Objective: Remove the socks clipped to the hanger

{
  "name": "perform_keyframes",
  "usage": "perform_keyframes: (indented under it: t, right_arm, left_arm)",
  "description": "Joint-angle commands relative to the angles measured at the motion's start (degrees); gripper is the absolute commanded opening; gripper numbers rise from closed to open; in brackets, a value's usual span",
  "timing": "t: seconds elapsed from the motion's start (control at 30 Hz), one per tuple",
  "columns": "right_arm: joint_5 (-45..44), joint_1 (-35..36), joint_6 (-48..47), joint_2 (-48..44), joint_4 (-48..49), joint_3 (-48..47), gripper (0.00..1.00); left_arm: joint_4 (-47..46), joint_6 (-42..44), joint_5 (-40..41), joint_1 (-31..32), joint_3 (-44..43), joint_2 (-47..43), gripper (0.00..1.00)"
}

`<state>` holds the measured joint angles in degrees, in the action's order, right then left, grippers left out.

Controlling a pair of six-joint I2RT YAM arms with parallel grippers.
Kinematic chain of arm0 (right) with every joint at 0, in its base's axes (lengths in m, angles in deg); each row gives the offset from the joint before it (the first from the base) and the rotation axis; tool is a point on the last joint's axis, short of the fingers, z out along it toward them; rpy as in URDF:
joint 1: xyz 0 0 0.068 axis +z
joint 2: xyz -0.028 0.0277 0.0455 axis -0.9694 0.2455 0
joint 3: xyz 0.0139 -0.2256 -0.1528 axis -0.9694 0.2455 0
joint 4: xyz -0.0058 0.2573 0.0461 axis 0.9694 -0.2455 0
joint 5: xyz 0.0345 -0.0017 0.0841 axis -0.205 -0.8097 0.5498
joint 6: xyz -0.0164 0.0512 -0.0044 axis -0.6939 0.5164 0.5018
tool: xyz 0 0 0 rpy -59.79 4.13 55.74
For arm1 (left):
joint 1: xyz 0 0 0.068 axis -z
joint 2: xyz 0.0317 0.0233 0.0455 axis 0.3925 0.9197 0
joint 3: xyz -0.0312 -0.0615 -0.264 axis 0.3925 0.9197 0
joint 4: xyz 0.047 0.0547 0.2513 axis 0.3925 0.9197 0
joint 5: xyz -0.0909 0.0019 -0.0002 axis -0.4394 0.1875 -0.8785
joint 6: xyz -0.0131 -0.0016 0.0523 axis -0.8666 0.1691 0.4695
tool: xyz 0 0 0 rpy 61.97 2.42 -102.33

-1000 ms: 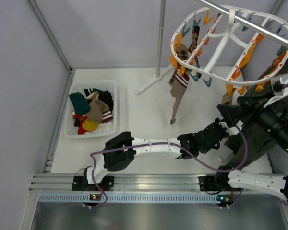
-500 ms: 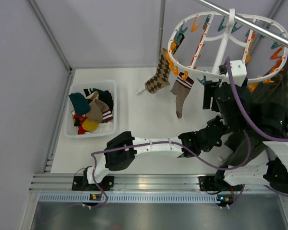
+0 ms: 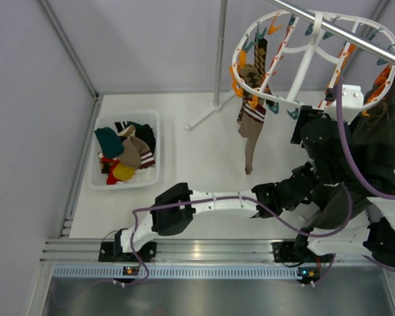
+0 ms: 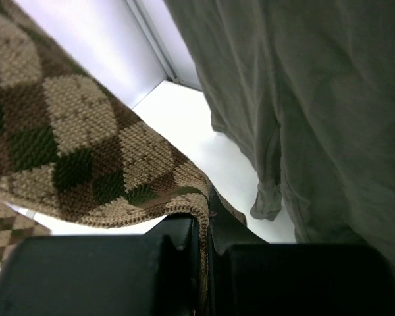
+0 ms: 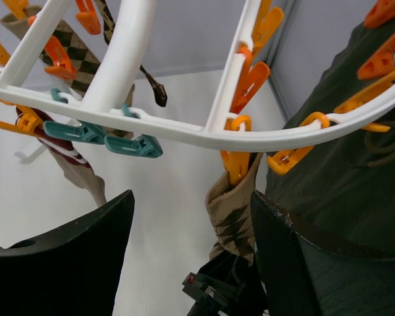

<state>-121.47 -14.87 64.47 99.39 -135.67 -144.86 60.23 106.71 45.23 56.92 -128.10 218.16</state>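
White plastic fills the upper right of the overhead view: the hanger (image 3: 301,69), an oval frame with orange and teal clips, hangs from a metal rail (image 3: 355,39). A brown sock (image 3: 250,141) dangles from the frame's left rim, with a patterned sock (image 3: 251,74) clipped just above it. At left centre a clear bin (image 3: 99,179) holds loose socks (image 3: 128,151). A dark green garment (image 3: 382,151) hangs at the right edge. The left gripper (image 3: 308,179) reaches across the table to lower right of centre, and the right gripper (image 3: 297,130) is raised above it, under the frame's near rim; neither one's jaws can be read from here

In the left wrist view, the left gripper (image 4: 204,263) sits at the bottom edge, its jaws pinched tight on the lower end of an argyle sock (image 4: 72,151) that stretches to the upper left. The green garment (image 4: 316,99) fills the right side

In the right wrist view, the right gripper (image 5: 192,204) has its jaws part open, one dark finger (image 5: 66,263) at lower left and the other at lower right. Between them, touching neither, the argyle sock (image 5: 234,217) hangs from an orange clip (image 5: 236,164) on the hanger's rim (image 5: 184,131). Teal clips (image 5: 105,135) hang at left, and the garment (image 5: 342,184) sits at right
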Motion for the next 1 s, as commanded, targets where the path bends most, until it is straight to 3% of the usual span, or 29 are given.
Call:
perform_keyframes:
  t: [0.0,0.47,0.8,0.97]
  right_arm:
    - [-5.16,-1.51,2.39,-0.48,-9.55,-0.88,0.68]
    - [-6.13,-7.04,-4.28,-2.50,-5.96,2.45,0.68]
    - [-5.87,-9.95,-9.39,-3.56,-0.24,5.54,0.68]
    - [-1.29,-9.95,-12.19,-4.09,3.44,5.09,0.67]
  left_arm:
    - [-0.71,0.60,-1.89,0.65,-4.15,0.76,0.00]
    - [0.26,3.85,-5.41,2.76,-13.64,5.33,0.00]
    - [0.43,4.73,-8.48,3.64,-14.35,5.68,0.00]
    - [1.14,4.47,-12.53,3.64,-13.38,5.51,0.00]
